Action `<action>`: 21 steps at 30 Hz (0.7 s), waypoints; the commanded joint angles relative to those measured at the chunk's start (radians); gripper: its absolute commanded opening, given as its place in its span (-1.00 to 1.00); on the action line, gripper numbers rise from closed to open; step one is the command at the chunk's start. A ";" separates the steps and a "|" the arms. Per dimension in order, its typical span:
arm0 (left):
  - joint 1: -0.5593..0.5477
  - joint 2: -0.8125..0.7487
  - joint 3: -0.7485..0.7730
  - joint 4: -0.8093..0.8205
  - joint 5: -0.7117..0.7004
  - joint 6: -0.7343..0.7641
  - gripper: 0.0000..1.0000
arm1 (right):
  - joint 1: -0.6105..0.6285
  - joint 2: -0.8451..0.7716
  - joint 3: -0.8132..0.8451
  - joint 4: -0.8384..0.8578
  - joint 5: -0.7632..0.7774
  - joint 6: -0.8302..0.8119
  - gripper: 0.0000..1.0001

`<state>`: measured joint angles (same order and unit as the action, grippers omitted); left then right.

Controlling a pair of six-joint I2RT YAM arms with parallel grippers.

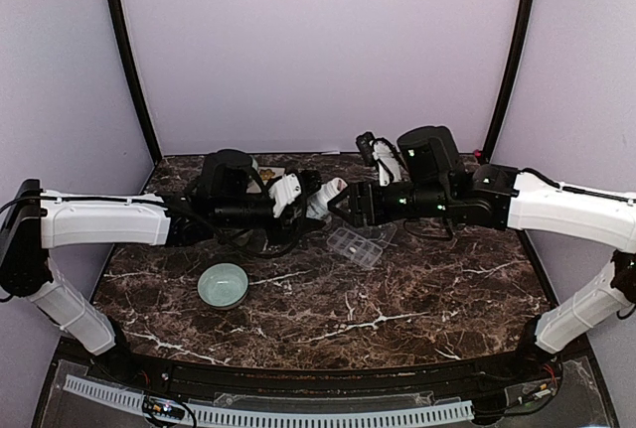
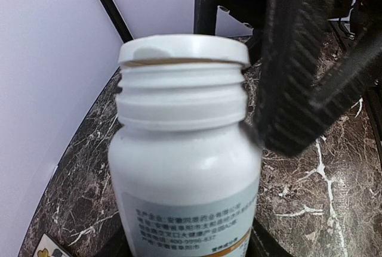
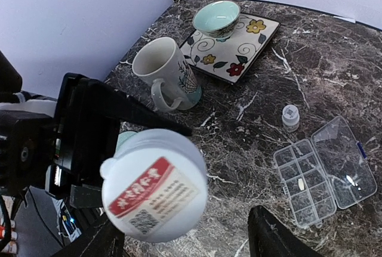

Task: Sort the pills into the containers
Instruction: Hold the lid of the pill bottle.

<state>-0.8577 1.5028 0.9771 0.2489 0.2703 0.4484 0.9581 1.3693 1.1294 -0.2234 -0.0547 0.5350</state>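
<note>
My left gripper (image 1: pixel 298 196) is shut on a white pill bottle (image 2: pixel 185 167) and holds it above the table. The bottle's threaded neck is in view, and its mouth is covered by a white lid with a red label (image 3: pixel 154 186). My right gripper (image 3: pixel 186 240) is open, one black finger (image 2: pixel 298 60) beside the neck, the bottle's top between its jaws. The clear pill-organiser box (image 3: pixel 301 185) lies on the table with its lid (image 3: pixel 345 161) open flat. One pale pill (image 3: pixel 301 183) sits in a compartment. In the top view the box (image 1: pixel 356 245) lies below the grippers.
A pale green bowl (image 1: pixel 223 285) stands left of centre. At the back left are a cream mug (image 3: pixel 164 72) and a second green bowl (image 3: pixel 218 17) on a floral square plate (image 3: pixel 250 39). A small white-capped bottle (image 3: pixel 290 115) stands by the organiser.
</note>
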 commanded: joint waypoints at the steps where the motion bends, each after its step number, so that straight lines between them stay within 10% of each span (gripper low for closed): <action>1: -0.005 0.014 0.061 -0.031 -0.024 -0.046 -0.68 | 0.068 0.013 0.103 -0.099 0.192 -0.104 0.42; 21: -0.012 0.016 0.175 -0.209 -0.002 -0.161 -0.69 | 0.281 0.119 0.261 -0.197 0.799 -0.386 0.32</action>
<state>-0.8635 1.5425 1.0992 0.0925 0.2314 0.3264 1.2129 1.4693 1.3502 -0.4278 0.5858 0.2302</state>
